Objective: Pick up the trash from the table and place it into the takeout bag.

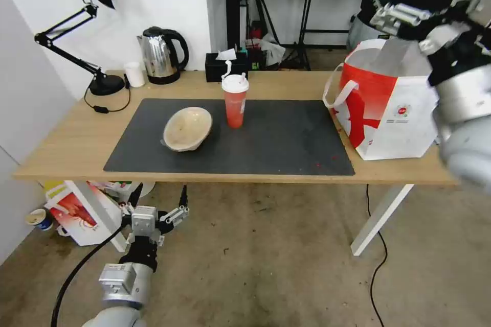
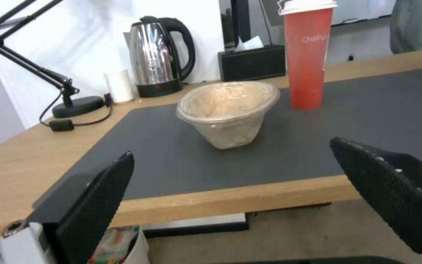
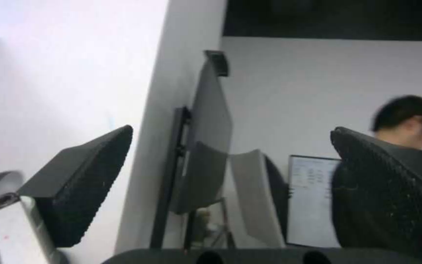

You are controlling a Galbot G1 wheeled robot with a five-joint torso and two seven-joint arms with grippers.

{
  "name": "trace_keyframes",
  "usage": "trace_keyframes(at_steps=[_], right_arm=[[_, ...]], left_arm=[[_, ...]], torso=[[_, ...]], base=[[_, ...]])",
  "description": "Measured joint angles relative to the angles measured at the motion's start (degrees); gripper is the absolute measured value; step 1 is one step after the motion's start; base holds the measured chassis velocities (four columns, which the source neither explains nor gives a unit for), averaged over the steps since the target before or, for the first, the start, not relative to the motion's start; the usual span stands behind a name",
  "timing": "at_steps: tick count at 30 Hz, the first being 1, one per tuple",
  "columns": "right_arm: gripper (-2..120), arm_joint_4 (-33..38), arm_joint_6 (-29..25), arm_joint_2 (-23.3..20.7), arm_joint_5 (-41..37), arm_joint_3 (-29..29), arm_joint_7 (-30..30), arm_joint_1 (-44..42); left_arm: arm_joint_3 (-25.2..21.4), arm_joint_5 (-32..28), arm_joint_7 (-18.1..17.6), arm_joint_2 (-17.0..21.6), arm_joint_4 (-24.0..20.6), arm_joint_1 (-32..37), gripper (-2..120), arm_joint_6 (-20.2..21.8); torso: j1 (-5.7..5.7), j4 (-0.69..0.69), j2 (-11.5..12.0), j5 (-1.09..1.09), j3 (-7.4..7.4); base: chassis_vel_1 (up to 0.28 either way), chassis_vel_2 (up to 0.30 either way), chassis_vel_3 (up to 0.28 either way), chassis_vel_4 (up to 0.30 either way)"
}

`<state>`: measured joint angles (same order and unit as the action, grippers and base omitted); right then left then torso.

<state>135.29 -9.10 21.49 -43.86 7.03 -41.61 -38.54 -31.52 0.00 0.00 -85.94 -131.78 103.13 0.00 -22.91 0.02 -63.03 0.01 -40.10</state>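
Observation:
A shallow beige bowl lies tilted on the dark grey mat, left of centre on the table. A tall red cup with a white lid and straw stands just right of and behind it. The red-and-white takeout bag stands open at the table's right end. My left gripper hangs open below the table's front edge, pointing up at the bowl. My right arm is raised above the bag, and its gripper is open and holds nothing.
A steel kettle, a small white cup, a black desk lamp and a black tissue box line the back edge. A white-and-red box sits on the floor under the left end. Red crumbs dot the mat.

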Motion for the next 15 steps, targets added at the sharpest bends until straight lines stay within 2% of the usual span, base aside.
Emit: trace_keyframes(at_steps=[4, 6, 8, 10, 12, 14, 15], right_arm=[[100, 2.0, 0.3, 4.7, 8.6, -0.2, -5.4, -8.4], [100, 2.1, 0.3, 5.3, 9.6, 0.0, -5.8, -9.8], [100, 2.1, -0.5, 7.7, 13.4, 1.1, -6.7, -16.0], [100, 2.1, -0.6, 7.9, 13.8, 1.2, -6.8, -16.7], [100, 2.5, -1.3, 10.5, 17.3, 1.8, -7.2, -22.3], [100, 2.6, -1.3, 11.1, 18.1, 1.9, -7.2, -23.5], [100, 3.0, -1.4, 12.8, 19.8, 2.0, -7.2, -26.3]], left_arm=[[0.0, 0.0, 0.0, 0.0, 0.0, 0.0, 100, 0.0], [0.0, 0.0, 0.0, 0.0, 0.0, 0.0, 100, 0.0], [0.0, 0.0, 0.0, 0.0, 0.0, 0.0, 100, 0.0], [0.0, 0.0, 0.0, 0.0, 0.0, 0.0, 100, 0.0], [0.0, 0.0, 0.0, 0.0, 0.0, 0.0, 100, 0.0], [0.0, 0.0, 0.0, 0.0, 0.0, 0.0, 100, 0.0], [0.0, 0.0, 0.0, 0.0, 0.0, 0.0, 100, 0.0]], torso=[[0.00, -0.01, 0.0, -0.01, 0.00], [0.00, -0.01, 0.0, -0.01, 0.00], [0.00, -0.02, 0.0, -0.01, 0.00], [0.00, -0.02, 0.0, -0.01, 0.00], [0.00, -0.02, 0.0, -0.01, 0.00], [0.00, -0.02, 0.0, -0.01, 0.00], [0.00, -0.03, 0.0, -0.01, 0.00]], base=[[0.000, 0.000, 0.000, 0.000], [0.000, 0.000, 0.000, 0.000], [0.000, 0.000, 0.000, 0.000], [0.000, 0.000, 0.000, 0.000], [0.000, 0.000, 0.000, 0.000], [0.000, 0.000, 0.000, 0.000], [0.000, 0.000, 0.000, 0.000]])
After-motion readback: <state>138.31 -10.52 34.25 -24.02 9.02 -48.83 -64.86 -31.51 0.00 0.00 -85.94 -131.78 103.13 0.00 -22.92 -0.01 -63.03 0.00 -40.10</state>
